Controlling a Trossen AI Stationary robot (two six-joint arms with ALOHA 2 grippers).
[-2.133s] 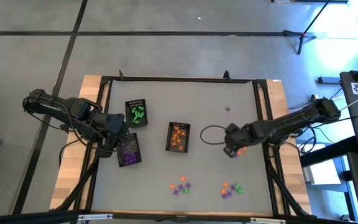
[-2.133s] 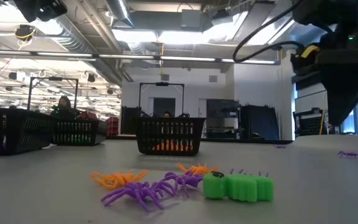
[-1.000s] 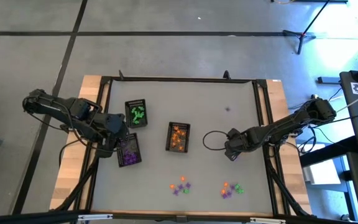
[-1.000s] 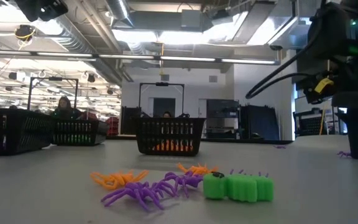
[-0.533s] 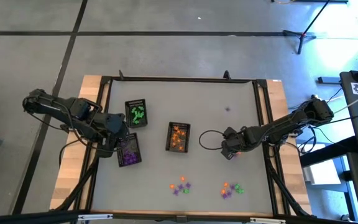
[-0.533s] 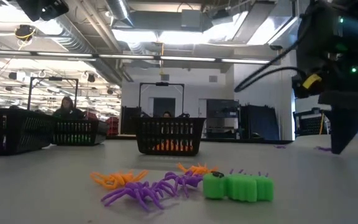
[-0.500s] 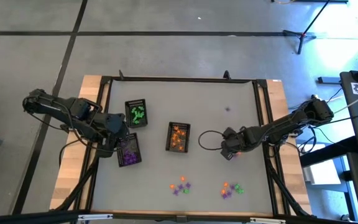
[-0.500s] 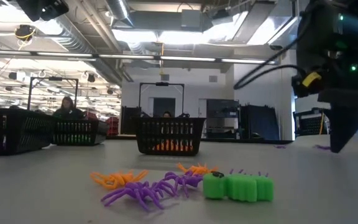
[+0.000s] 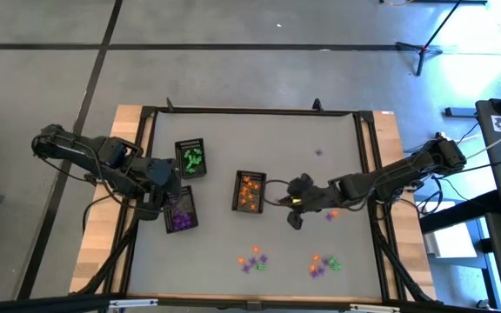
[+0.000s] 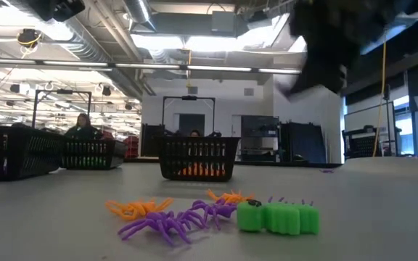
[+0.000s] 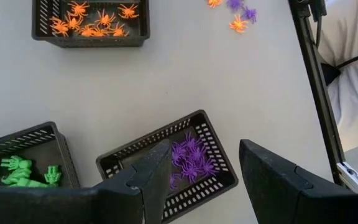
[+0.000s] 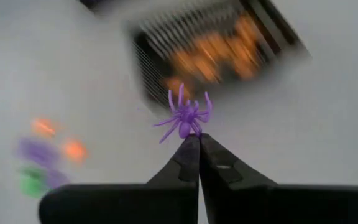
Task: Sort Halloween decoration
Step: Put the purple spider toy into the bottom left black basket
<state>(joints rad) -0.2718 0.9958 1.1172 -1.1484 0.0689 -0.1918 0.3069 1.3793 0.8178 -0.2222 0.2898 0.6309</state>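
Observation:
The Halloween decoration is a set of tiny plastic trinkets. One purple spider point(image 12: 184, 119) hangs from the tips of my right gripper point(image 12: 194, 140), which is shut on it. That gripper point(image 9: 295, 214) is above the table, just right of the orange tray point(image 9: 250, 191). Loose orange, purple and green trinkets lie in two small heaps point(image 9: 252, 260) point(image 9: 323, 264) near the front edge, and the low view shows them up close point(image 10: 278, 218). My left gripper point(image 11: 205, 150) is open over the purple tray point(image 11: 211, 182), with nothing between its fingers.
The green tray point(image 9: 190, 159) stands left of the orange tray, and the purple tray point(image 9: 180, 209) sits in front of it. A single trinket point(image 9: 318, 153) lies at the back right, an orange and a purple one under the right arm. A person in white point(image 11: 353, 56) stands by the table frame.
My right gripper has shut on the purple spider, risen from the table and swung left toward the orange tray. The left arm has not moved.

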